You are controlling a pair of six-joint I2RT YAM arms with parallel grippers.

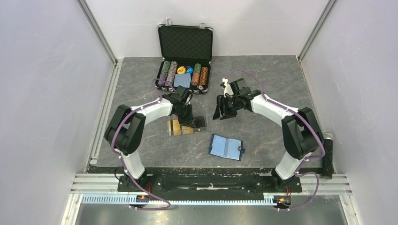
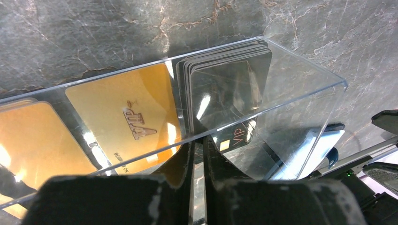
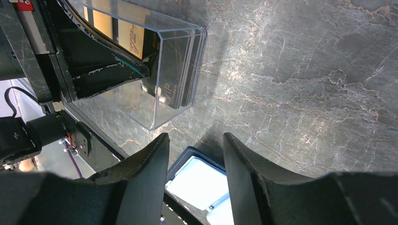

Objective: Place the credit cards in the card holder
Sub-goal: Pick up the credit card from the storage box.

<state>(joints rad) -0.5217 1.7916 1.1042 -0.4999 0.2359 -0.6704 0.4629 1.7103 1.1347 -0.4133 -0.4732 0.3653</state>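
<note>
Gold credit cards (image 2: 126, 126) printed "VIP" lie in the clear tray (image 2: 305, 93) beside a dark "VIP" stack, where the left gripper (image 2: 198, 154) reaches with jaws almost closed (card pinched or not, unclear), while the right gripper (image 3: 195, 138) gapes empty near the unfolded card holder (image 1: 226, 146).

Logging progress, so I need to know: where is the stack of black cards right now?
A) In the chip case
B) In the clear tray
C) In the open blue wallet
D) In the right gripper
B: the black cards sit stacked in the clear tray, beside the gold cards.
</note>
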